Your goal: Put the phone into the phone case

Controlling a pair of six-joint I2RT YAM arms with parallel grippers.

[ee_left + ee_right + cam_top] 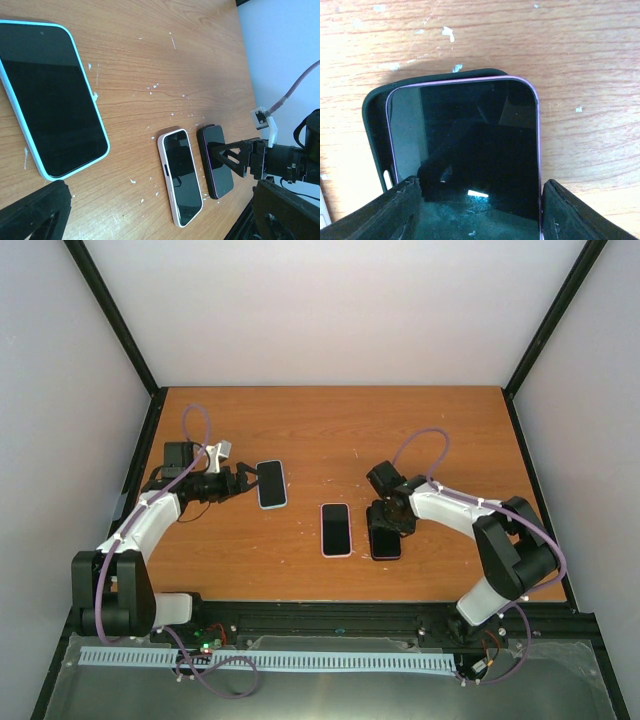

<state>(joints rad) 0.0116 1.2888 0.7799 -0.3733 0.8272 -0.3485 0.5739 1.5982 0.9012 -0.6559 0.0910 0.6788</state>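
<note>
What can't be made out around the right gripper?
Right wrist view: the bottom edge cuts off the near end of the purple-rimmed black phone, and the dark phone case is mostly hidden beneath it.
Top view: right gripper covers the phone's far end, grip unclear.
Left wrist view: seating too small to judge.

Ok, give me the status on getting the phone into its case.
Done: the purple phone lies on top of the black case. In hand: the right end effector is part open over the phone, but the phone sits askew, with the case's corner showing past it. Left: square it up and press it in. The left end effector hangs open beside the blue-cased phone.
</note>
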